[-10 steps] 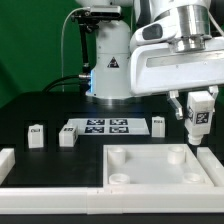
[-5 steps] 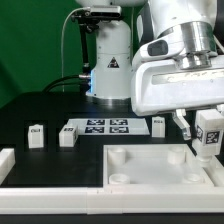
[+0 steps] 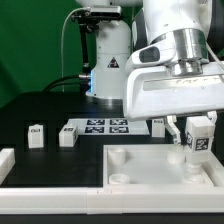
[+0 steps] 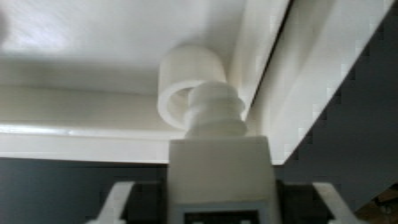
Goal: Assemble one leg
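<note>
My gripper (image 3: 198, 135) is shut on a white leg (image 3: 199, 138) with a black-and-white tag on its face. It holds the leg upright over the near corner of the large white square panel (image 3: 150, 168) at the exterior view's right. In the wrist view the leg (image 4: 217, 150) runs out from between my fingers (image 4: 121, 202), and its narrow round end sits at the panel's corner socket (image 4: 189, 72). I cannot tell how deep it sits. The gripper (image 4: 217, 205) grips the leg's tagged block end.
The marker board (image 3: 98, 127) lies behind the panel. Three more legs stand on the black table: two at the exterior view's left (image 3: 36, 136) (image 3: 67, 136) and one by the board (image 3: 158, 126). A white rail (image 3: 50, 198) runs along the front.
My gripper has moved with the leg from the panel's right edge a little leftward and down, so the leg's end now stands at the corner socket.
</note>
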`<state>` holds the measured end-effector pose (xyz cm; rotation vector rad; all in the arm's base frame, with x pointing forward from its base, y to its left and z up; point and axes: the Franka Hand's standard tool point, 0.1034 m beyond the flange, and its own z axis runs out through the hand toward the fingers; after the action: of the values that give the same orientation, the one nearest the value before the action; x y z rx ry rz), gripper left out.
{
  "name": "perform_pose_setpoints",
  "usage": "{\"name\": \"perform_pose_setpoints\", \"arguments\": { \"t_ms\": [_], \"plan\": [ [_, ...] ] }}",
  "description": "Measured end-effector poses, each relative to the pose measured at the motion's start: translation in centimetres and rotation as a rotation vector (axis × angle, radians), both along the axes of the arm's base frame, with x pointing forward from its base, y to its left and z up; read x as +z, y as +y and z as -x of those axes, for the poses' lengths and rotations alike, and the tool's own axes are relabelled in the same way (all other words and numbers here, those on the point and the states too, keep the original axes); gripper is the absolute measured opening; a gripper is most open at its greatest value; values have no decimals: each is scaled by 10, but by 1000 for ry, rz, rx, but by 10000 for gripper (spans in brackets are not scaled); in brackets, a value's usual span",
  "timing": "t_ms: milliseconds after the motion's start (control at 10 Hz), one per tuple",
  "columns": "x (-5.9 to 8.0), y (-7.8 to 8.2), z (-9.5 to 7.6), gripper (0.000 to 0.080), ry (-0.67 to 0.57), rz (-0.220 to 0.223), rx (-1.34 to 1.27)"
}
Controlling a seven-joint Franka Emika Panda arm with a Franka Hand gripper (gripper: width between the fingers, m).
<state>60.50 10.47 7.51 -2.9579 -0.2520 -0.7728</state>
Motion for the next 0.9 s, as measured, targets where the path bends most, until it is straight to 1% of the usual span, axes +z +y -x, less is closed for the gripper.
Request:
{"name": "perform_pose_setpoints", "arguments": {
  "t_ms": [100,400,700,900],
  "plan": [
    [-2,-1,0,290,2,1,-1],
    [-2,2,-2,290,-9,-1,1],
    [-3,-1,-5,290,-14,-1,-2],
    [-5,-2,-7,290,-42,0,-3]
  ]
}}
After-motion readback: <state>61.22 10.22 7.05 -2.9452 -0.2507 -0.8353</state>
